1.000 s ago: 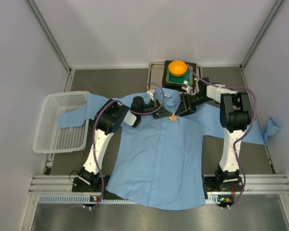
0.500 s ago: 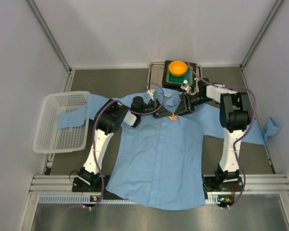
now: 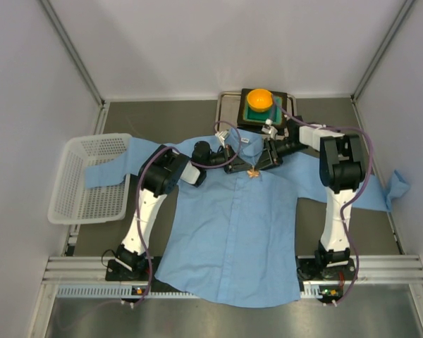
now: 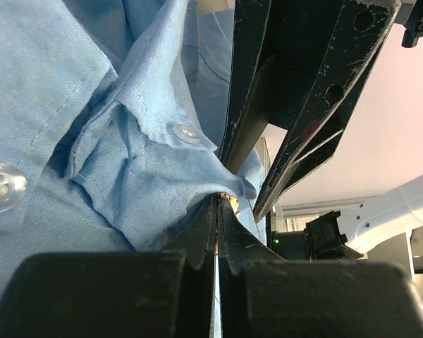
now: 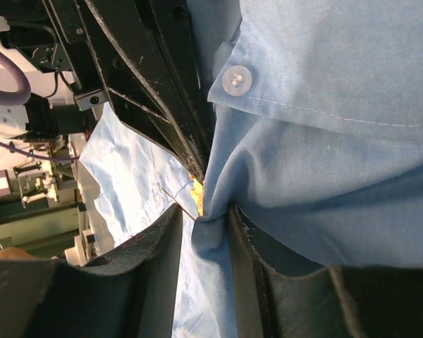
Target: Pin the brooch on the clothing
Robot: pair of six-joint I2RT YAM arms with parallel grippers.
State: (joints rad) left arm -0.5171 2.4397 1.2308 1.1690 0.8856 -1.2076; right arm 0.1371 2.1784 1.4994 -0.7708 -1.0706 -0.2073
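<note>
The light blue shirt [image 3: 233,232] lies spread flat on the table, collar at the far side. The tiny orange brooch [image 3: 253,171] sits just below the collar, between both grippers. My left gripper [image 3: 244,167] comes in from the left. In the left wrist view it [image 4: 219,199] is shut, with the brooch [image 4: 230,200] at its tips against a shirt fold [image 4: 162,176]. My right gripper [image 3: 262,165] comes in from the right. In the right wrist view it [image 5: 206,215] is closing on a fold of shirt [image 5: 324,105], with the brooch [image 5: 197,189] and its thin pin just beyond.
An orange bowl [image 3: 260,98] stands on a green and black block on a metal tray [image 3: 228,107] behind the collar. A white mesh basket [image 3: 92,176] sits at the left, under the left sleeve. Shirt buttons [image 4: 187,132] lie close to the jaws.
My right gripper has shifted slightly left toward the brooch. The brooch has moved a little up and left with it. The left arm has barely moved.
</note>
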